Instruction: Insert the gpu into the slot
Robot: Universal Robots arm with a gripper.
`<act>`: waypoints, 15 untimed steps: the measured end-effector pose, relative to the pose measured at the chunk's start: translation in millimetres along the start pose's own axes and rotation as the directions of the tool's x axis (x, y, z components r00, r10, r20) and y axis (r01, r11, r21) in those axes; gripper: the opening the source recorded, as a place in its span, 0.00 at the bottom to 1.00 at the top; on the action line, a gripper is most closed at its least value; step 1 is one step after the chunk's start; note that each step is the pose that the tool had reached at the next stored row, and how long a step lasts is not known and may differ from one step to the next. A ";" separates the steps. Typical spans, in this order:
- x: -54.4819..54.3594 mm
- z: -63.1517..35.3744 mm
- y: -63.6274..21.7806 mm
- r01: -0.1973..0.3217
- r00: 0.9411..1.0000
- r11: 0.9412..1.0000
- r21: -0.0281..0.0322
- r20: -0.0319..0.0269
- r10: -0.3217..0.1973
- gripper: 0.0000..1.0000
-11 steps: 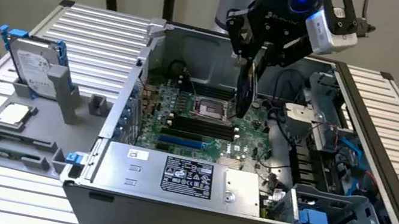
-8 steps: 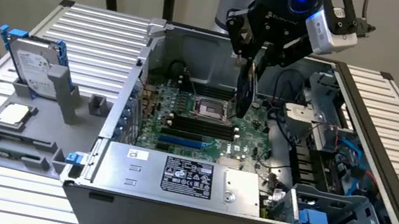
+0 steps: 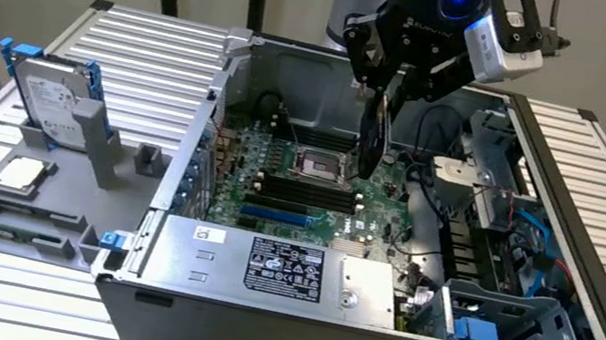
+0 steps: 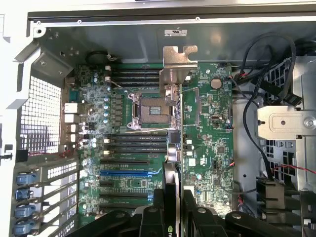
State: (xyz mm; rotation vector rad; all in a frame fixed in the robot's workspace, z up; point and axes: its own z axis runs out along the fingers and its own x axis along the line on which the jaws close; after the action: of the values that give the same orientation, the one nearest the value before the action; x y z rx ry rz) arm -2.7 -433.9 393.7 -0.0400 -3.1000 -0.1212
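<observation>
My gripper (image 3: 395,82) hangs over the open computer case, shut on the gpu (image 3: 376,141), a flat black card held on edge and pointing down toward the green motherboard (image 3: 382,216). The card's lower end hovers above the board near the CPU socket (image 3: 320,168). In the wrist view the gpu (image 4: 173,148) runs edge-on from between my fingers (image 4: 158,215) out to its silver bracket (image 4: 179,61). The slot (image 3: 274,216), a bright-blue strip (image 4: 126,173), lies bare on the board. It sits off to one side of the card, toward the power supply.
A silver labelled power-supply box (image 3: 275,267) fills the case's front. Black memory slots (image 3: 299,193) lie between socket and slot. Cables (image 3: 446,129) and a blue drive cage (image 3: 499,325) crowd the exterior view's right. A hard drive (image 3: 49,104) stands outside on the slatted table.
</observation>
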 end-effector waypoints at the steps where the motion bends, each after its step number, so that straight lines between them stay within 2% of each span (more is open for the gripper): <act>1: 0.0 0.0 0.0 0.000 1.000 1.000 0.000 0.000 0.000 0.26; 4: 0.1 0.1 0.0 0.005 1.000 1.000 0.000 0.000 -0.005 0.26; 8: 0.2 0.6 0.0 0.077 0.997 0.997 0.003 -0.006 -0.077 0.26; 12: 0.1 1.0 0.0 0.149 0.989 0.989 0.005 -0.012 -0.149 0.26; 15: 0.1 1.3 0.0 0.202 0.979 0.979 0.006 -0.016 -0.202 0.26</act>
State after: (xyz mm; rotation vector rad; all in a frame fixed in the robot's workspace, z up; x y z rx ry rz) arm -2.9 -433.8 392.3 0.2749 -3.0809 -0.1142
